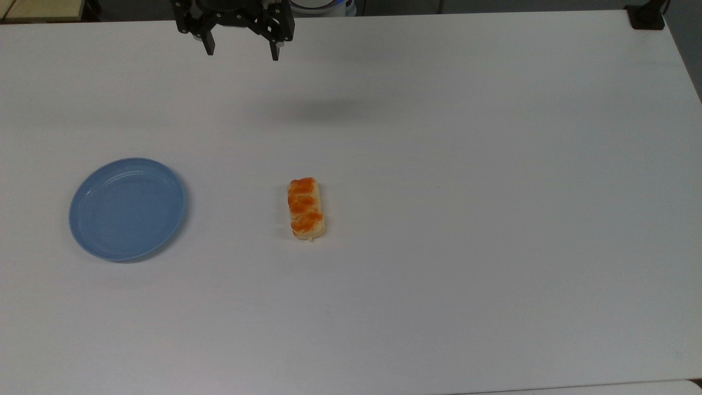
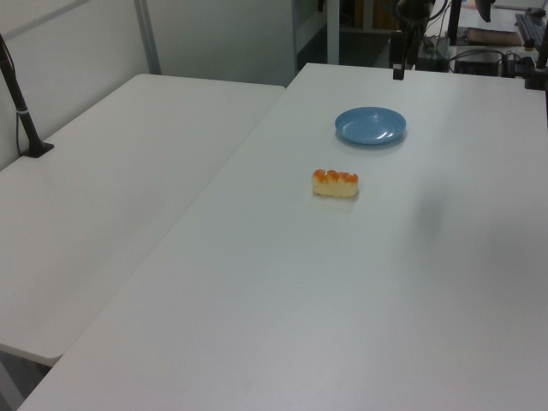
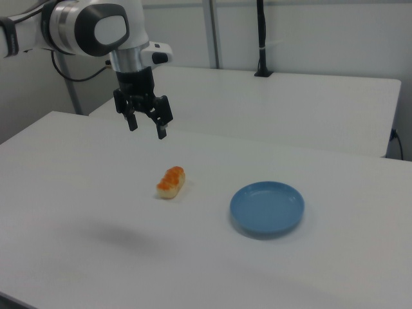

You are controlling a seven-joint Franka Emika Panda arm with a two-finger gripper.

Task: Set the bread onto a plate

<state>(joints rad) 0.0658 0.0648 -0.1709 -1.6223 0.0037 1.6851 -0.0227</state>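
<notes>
The bread (image 1: 305, 208) is a small oblong beige bun with orange-brown patches, lying on the white table near the middle; it also shows in the left view (image 2: 336, 182) and the right view (image 3: 170, 181). The light blue plate (image 1: 128, 208) sits bare to the top view's left of the bread, a bun's length or two away (image 2: 371, 126) (image 3: 267, 206). My gripper (image 1: 242, 53) hangs open high above the table at the top view's upper edge, nothing between its fingers. In the right view my gripper (image 3: 147, 127) hovers above and behind the bread.
The white table (image 1: 493, 192) stretches wide to the top view's right. A second white table (image 2: 111, 180) adjoins it on the left view's left. A black post base (image 1: 647, 16) stands at the top view's far right corner. Cables and equipment (image 2: 497, 51) lie beyond the plate in the left view.
</notes>
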